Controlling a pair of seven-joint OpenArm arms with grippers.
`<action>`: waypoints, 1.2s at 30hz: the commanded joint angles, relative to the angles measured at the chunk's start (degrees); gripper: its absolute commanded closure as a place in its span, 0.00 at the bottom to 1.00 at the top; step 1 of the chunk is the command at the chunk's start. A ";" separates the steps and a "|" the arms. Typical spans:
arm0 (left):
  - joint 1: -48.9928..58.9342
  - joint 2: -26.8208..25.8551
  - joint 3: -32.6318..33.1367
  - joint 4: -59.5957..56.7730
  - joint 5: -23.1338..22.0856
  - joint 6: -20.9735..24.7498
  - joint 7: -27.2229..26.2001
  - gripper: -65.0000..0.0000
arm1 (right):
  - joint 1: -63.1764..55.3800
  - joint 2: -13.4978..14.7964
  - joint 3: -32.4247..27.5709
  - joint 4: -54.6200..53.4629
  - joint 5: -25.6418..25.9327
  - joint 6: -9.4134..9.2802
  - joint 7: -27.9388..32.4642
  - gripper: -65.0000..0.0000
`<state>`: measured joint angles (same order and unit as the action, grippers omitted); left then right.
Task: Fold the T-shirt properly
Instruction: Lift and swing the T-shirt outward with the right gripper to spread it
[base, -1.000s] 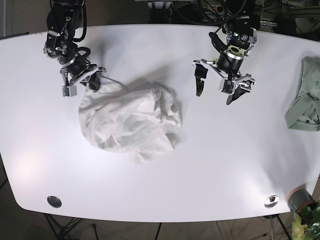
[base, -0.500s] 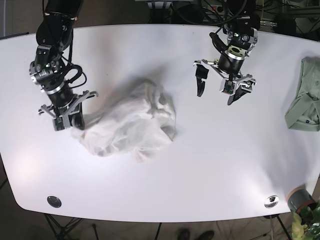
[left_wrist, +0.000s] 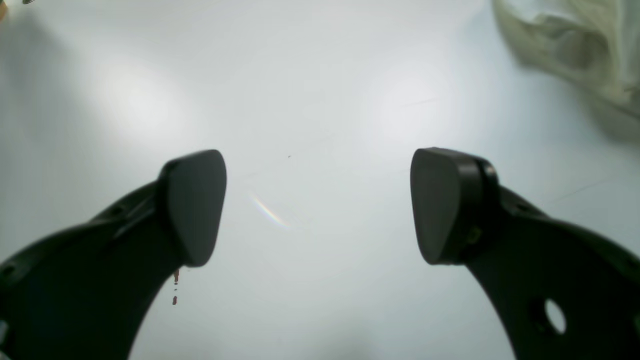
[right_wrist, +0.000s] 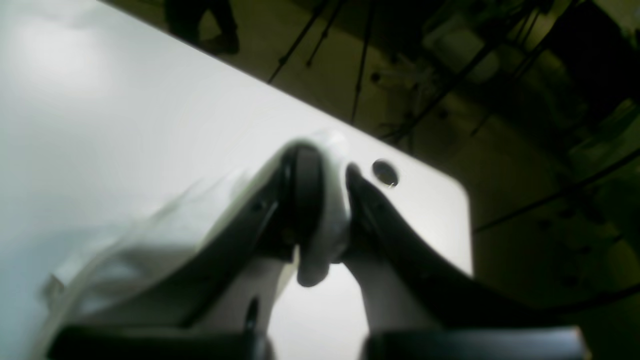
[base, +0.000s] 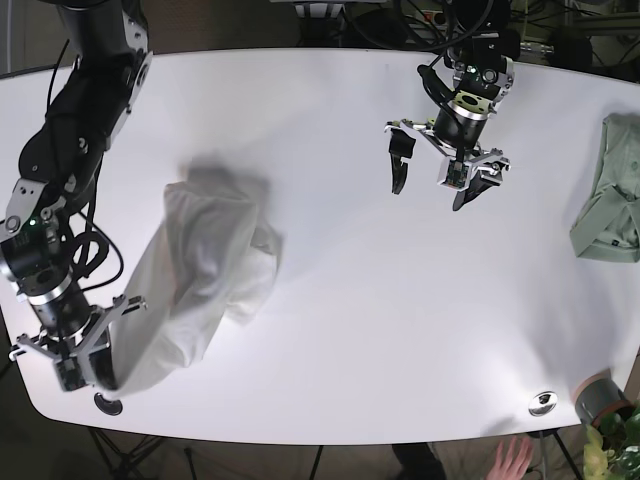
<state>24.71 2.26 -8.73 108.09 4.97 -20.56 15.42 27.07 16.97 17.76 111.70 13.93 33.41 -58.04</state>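
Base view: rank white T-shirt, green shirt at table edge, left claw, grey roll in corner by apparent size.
1. white T-shirt
2. left claw, spread open, and green shirt, cut off by the frame edge: too close to rank
3. grey roll

Your left gripper (left_wrist: 318, 205) hung with its jaws spread wide, and only bare white table (left_wrist: 310, 90) showed between the dark pads (left_wrist: 192, 205). A crumpled pale garment (left_wrist: 585, 45) lay at the upper right, well apart from both pads.
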 joint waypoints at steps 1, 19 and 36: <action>-0.14 -0.11 -0.02 1.31 -0.71 0.12 -1.57 0.17 | 5.50 0.83 0.04 0.96 0.70 1.01 -1.43 0.97; -2.16 -0.20 -0.02 2.98 -0.71 0.12 -1.22 0.17 | 38.12 0.30 -19.12 -3.44 0.18 1.19 -6.79 0.97; -3.74 -0.28 -0.02 3.16 -0.71 0.12 -1.22 0.17 | 47.73 -2.51 -25.01 -17.77 0.35 1.27 -6.79 0.97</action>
<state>21.23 2.04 -8.73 109.95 4.95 -20.56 15.64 71.61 14.11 -7.75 92.97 14.46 35.16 -67.59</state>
